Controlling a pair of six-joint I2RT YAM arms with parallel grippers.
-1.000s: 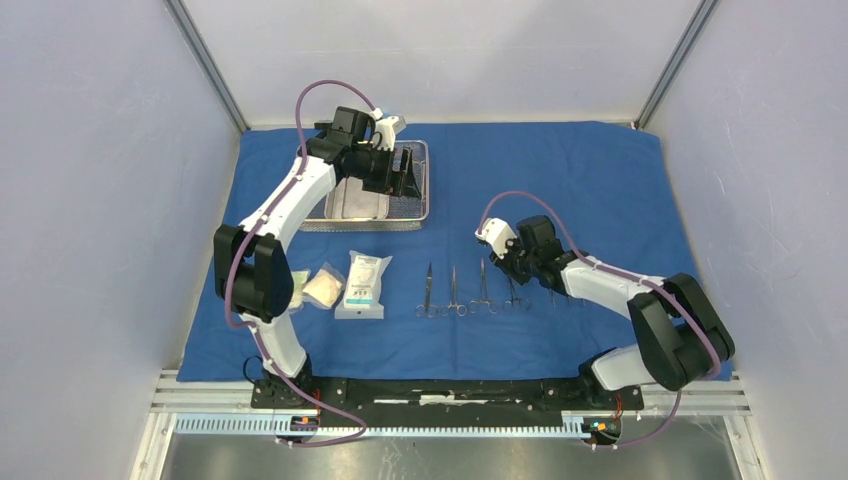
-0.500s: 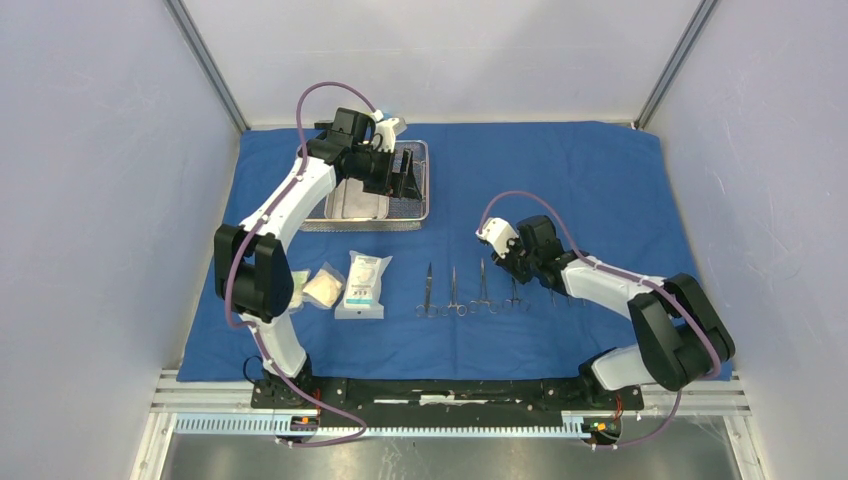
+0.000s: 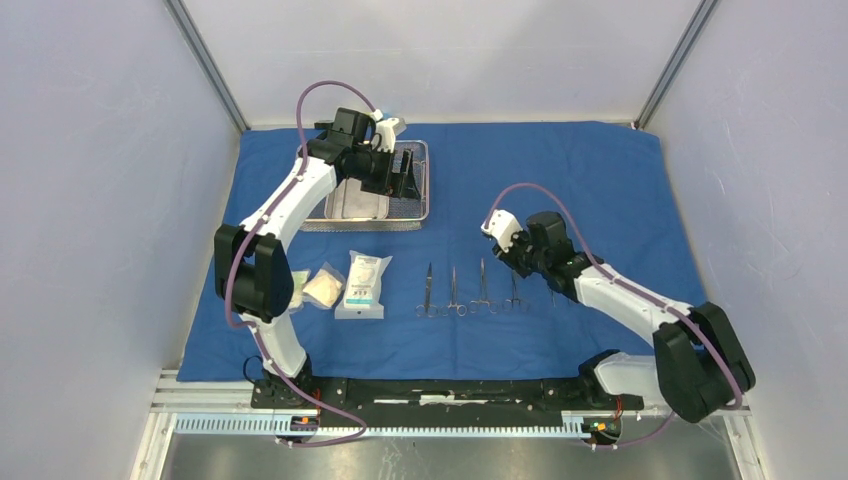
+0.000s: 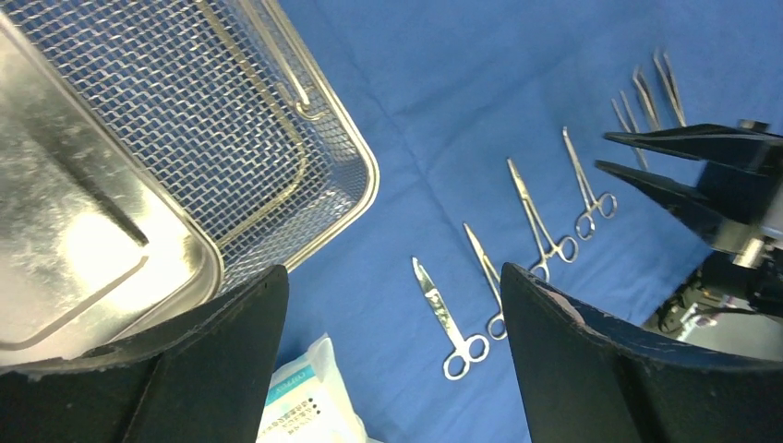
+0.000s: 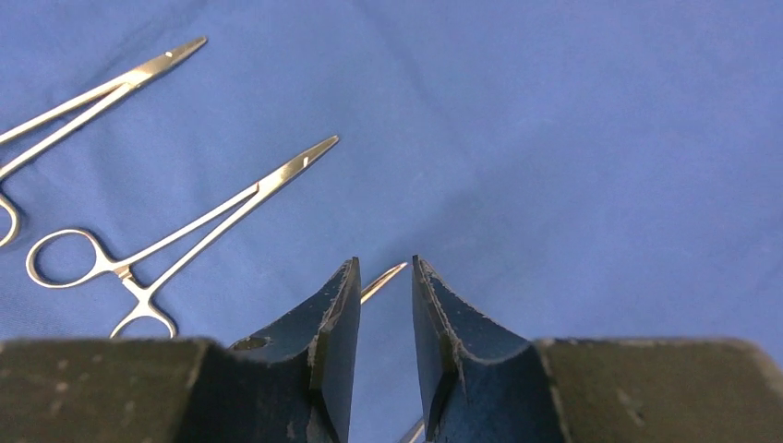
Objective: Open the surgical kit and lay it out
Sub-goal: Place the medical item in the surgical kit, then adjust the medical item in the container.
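**Surgical kit, part laid out: contents by position, left to right**

- Blue cloth wrap (image 3: 600,180): opened flat over the bench, carrying every item below.
- Three packets (image 3: 345,286): lower left of centre in the top view, side by side. The largest, white, bears teal and black print. It is too small to read, and no brand can be made out anywhere.
- Wire-mesh basket (image 3: 424,190): upper left of centre. The steel pan (image 3: 355,202) sits inside it, toward its left side.
- Left gripper (image 4: 392,277): hangs over the right end of the basket, jaws spread wide and holding nothing.
- Instruments (image 3: 452,292): a row at lower centre, roughly parallel, finger rings toward the bottom edge.
- Right gripper (image 5: 383,268): over the middle of that row, low over the cloth. Its jaws are parted by a narrow slit, and a slim instrument tip shows through the gap, apparently lying on the cloth rather than pinched.

Handling note (judgement): the step in hand looks to be extending the instrument row. It is best done by setting each piece parallel to its neighbours at matching spacing, then lifting straight up so nothing drags. The pan probably remains to be lifted out, so the grip should take its rim clear of the mesh.
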